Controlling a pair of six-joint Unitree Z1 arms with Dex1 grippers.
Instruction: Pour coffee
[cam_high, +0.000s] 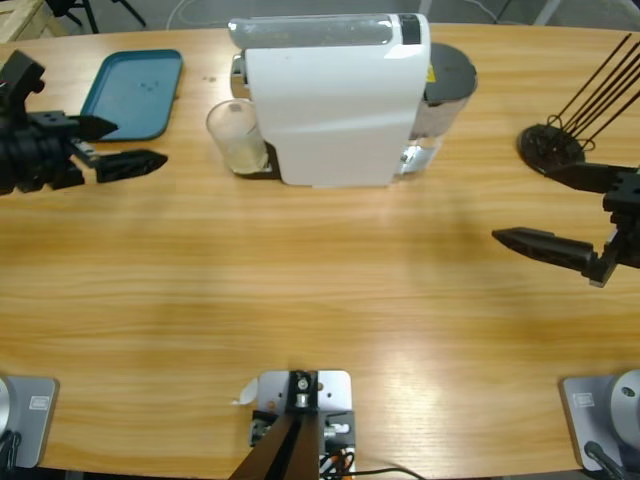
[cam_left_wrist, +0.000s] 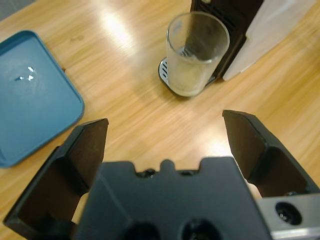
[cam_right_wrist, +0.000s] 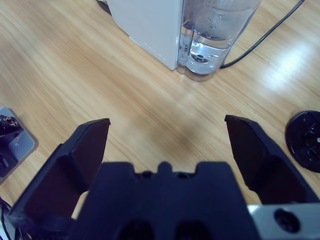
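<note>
Something pale and milky sits shallow in the glass (cam_left_wrist: 196, 52) under the white machine (cam_high: 335, 110); both hands (cam_left_wrist: 165, 132) (cam_right_wrist: 167, 132) gape, holding nothing.

Matte black two-jawed left gripper (cam_high: 120, 143) at the frame's left edge, with blocky black housing behind tapering, pointed jaws. Matching matte black right gripper (cam_high: 548, 214) at the right edge. Wrist views show thick wedge-shaped jaws, a moulded black body with round recesses, and a silver plate with a screw hole at lower right.
</note>
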